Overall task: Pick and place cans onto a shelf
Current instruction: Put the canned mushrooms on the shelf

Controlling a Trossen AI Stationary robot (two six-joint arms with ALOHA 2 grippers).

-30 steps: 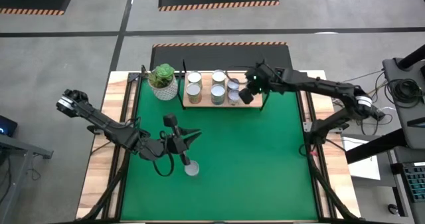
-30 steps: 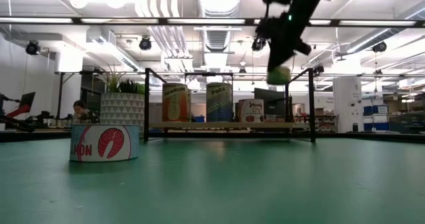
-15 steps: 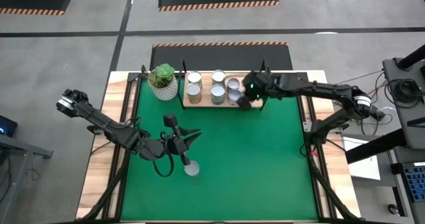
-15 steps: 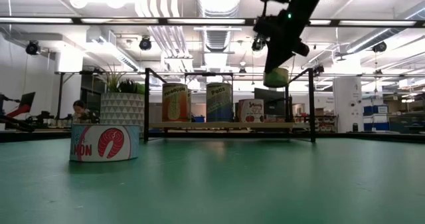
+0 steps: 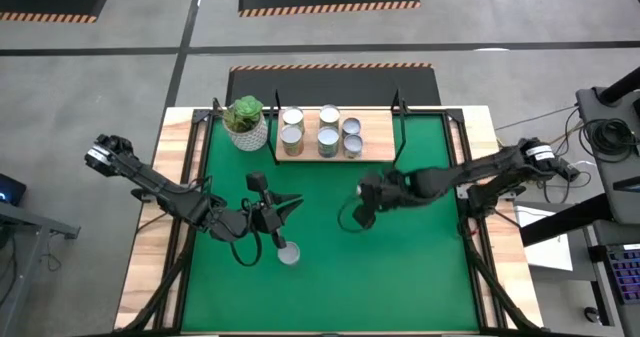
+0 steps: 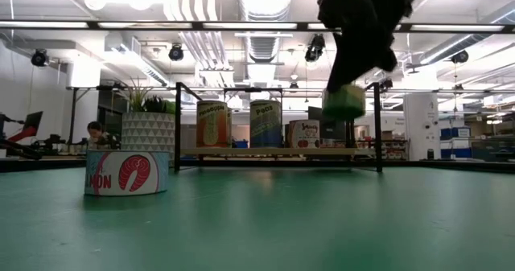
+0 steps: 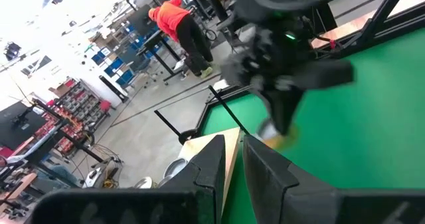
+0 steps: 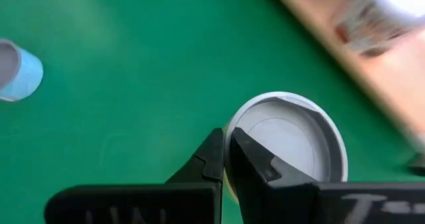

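Green mat [image 5: 420, 277], workshop behind, person [image 7: 180, 26] standing

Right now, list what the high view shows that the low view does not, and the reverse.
Only the high view: the left gripper near the lone can, and the silvery tops of the shelf cans, set in rows on the shelf. Only the low view: the green-labelled can hanging from the right gripper, the salmon print on the lone can, and a person in the room behind. Both: the shelf with its cans, the white plant pot, the lone can, and the right gripper.
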